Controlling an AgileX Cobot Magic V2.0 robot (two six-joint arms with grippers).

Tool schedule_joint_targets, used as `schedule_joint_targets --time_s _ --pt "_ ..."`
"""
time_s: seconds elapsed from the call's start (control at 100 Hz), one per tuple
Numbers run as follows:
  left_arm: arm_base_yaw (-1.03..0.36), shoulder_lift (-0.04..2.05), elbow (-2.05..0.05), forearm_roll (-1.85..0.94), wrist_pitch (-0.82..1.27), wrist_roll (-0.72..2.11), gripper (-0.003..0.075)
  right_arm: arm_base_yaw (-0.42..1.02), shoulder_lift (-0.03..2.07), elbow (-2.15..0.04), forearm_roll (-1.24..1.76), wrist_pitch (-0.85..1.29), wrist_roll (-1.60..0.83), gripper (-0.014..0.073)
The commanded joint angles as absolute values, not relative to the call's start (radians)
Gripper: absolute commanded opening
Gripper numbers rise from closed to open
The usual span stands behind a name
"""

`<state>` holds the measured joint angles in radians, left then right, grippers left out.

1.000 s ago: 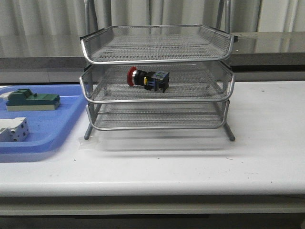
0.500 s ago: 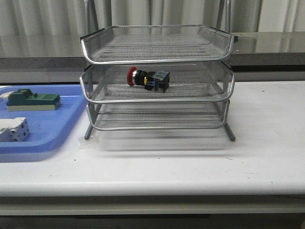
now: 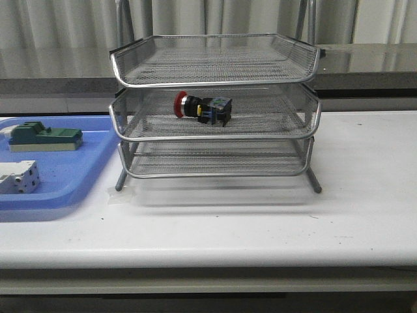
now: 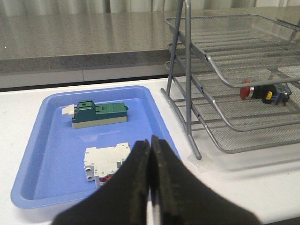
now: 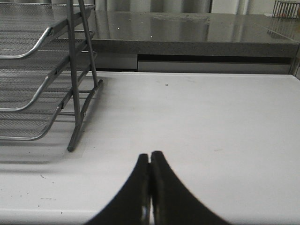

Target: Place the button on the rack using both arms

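Observation:
The button point(image 3: 202, 108), red-headed with a black body and blue-yellow rear, lies on its side on the middle tier of the silver wire-mesh rack point(image 3: 215, 72). The left wrist view shows the button point(image 4: 264, 92) on that tier of the rack point(image 4: 220, 75) too. My left gripper point(image 4: 150, 143) is shut with nothing in it, over the near edge of the blue tray, well away from the rack. My right gripper point(image 5: 150, 156) is shut and empty over bare table, to the right of the rack point(image 5: 51, 70). Neither arm appears in the front view.
A flat blue tray point(image 3: 58, 189) lies left of the rack, holding a green-topped block point(image 3: 44, 137) and a white terminal block point(image 3: 18, 177). In the left wrist view, the tray point(image 4: 140, 101) carries the green block point(image 4: 98, 114) and white block point(image 4: 105, 161). A grey counter runs behind.

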<state>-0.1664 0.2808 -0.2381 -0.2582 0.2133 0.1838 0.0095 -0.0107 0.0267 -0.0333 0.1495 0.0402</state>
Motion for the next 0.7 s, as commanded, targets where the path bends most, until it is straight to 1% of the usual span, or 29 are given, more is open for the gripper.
schedule_joint_targets --time_s 0.0,0.57,0.69 --pt "-0.163 0.287 -0.265 -0.272 0.135 0.174 -0.0020 0.004 -0.027 0.027 -0.035 0.066 0.029 -0.0058" --pt "-0.163 0.287 -0.265 -0.248 0.131 0.182 -0.0020 0.004 -0.027 0.027 -0.035 0.066 0.029 -0.0058" --pt "-0.163 0.286 -0.265 -0.200 0.110 0.182 -0.0020 0.004 -0.027 0.027 -0.035 0.066 0.029 -0.0058"
